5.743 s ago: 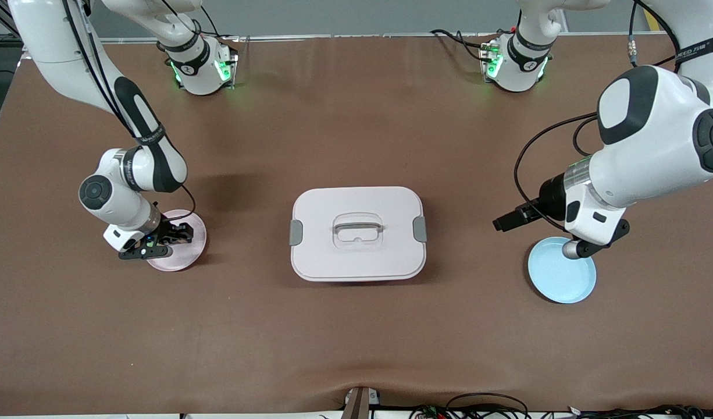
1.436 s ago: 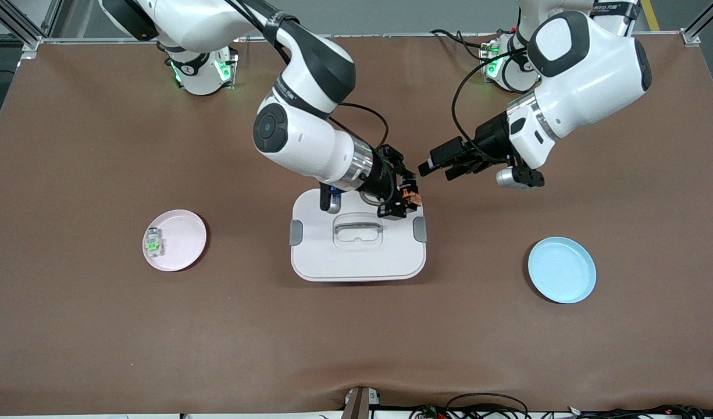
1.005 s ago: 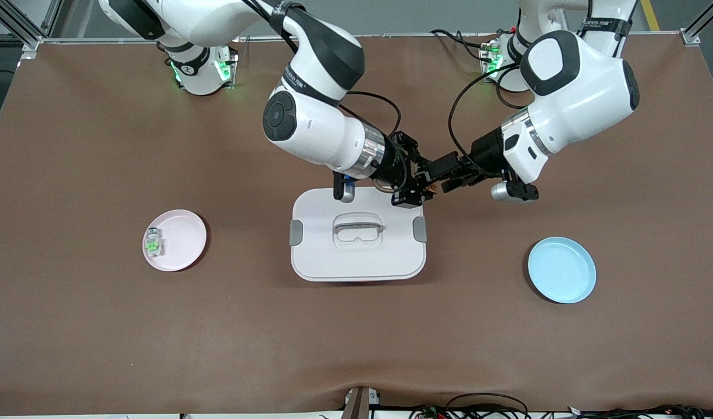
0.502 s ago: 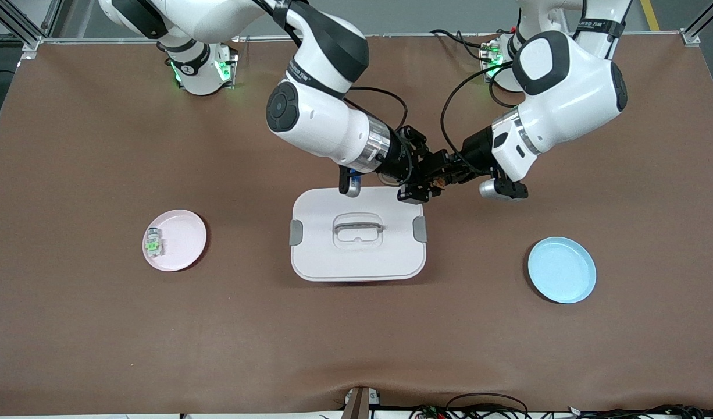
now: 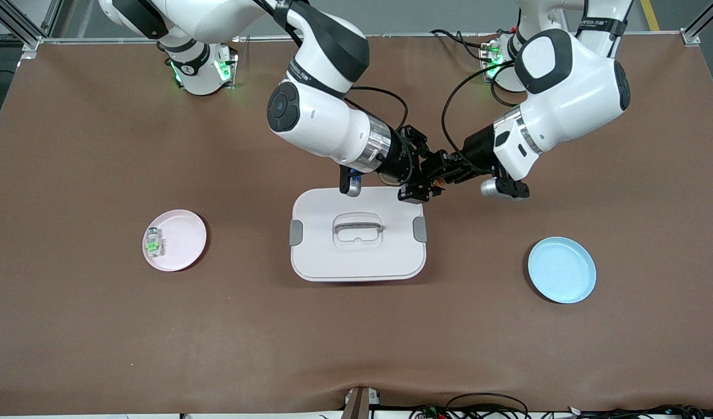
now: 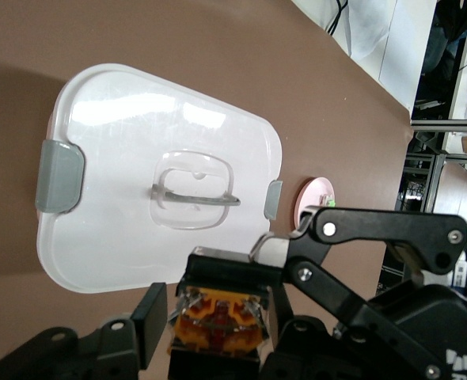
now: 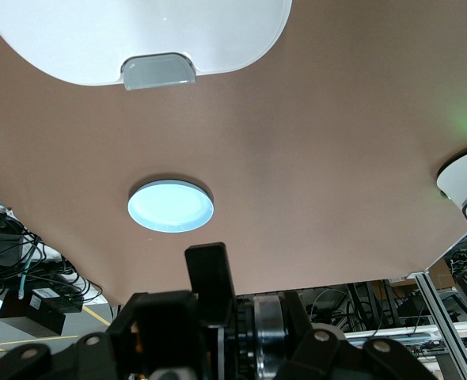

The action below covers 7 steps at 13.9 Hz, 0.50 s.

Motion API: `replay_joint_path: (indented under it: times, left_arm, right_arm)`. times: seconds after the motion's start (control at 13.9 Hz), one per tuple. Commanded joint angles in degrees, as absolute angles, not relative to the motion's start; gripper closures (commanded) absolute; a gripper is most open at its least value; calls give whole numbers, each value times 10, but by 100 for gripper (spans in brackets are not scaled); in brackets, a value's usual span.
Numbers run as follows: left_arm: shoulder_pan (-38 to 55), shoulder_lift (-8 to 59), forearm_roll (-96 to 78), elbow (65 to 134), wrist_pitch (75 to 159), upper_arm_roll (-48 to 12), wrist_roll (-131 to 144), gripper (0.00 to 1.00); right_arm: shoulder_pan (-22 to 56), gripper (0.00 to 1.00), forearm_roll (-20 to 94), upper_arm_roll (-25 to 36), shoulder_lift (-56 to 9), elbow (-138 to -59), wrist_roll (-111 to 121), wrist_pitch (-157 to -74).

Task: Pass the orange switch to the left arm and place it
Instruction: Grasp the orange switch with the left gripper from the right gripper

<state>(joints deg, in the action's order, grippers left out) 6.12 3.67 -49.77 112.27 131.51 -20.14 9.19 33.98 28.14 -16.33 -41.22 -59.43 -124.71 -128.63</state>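
Note:
The orange switch [image 5: 439, 184] is held in the air in my right gripper [image 5: 430, 184], shut on it, over the table beside the white box's [image 5: 356, 259] corner at the left arm's end, on the side toward the robots' bases. My left gripper [image 5: 438, 174] meets it there. In the left wrist view the switch [image 6: 218, 332] sits between my left gripper's [image 6: 218, 321] spread fingers [image 6: 149, 323], with a gap showing on one side. The box [image 6: 130, 142] lies below. In the right wrist view the switch is almost hidden by the left gripper's body.
A pink plate [image 5: 185, 238] with a green-centred switch [image 5: 153, 244] lies toward the right arm's end. A blue plate [image 5: 562, 269] lies toward the left arm's end and shows in the right wrist view [image 7: 170, 207]. Cables hang at the table's front edge.
My left gripper has closed in on my right gripper until the orange switch sits between its fingers. In the last half second both arms have barely moved.

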Motion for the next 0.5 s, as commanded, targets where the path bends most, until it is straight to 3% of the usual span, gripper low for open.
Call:
replay_joint_path:
  times: [0.0, 0.22, 0.43]
  left_arm:
    - [38, 16, -506, 1123, 1266, -206, 84, 41]
    - [18, 4, -504, 1122, 1240, -206, 82, 41]
    - [18, 4, -504, 1121, 1239, -206, 80, 60]
  right_arm:
    - [345, 100, 292, -163, -418, -577, -1256, -1288]
    - [345, 100, 292, -163, -418, -577, -1256, -1290]
    - [345, 100, 292, -163, -419, -577, -1256, -1291]
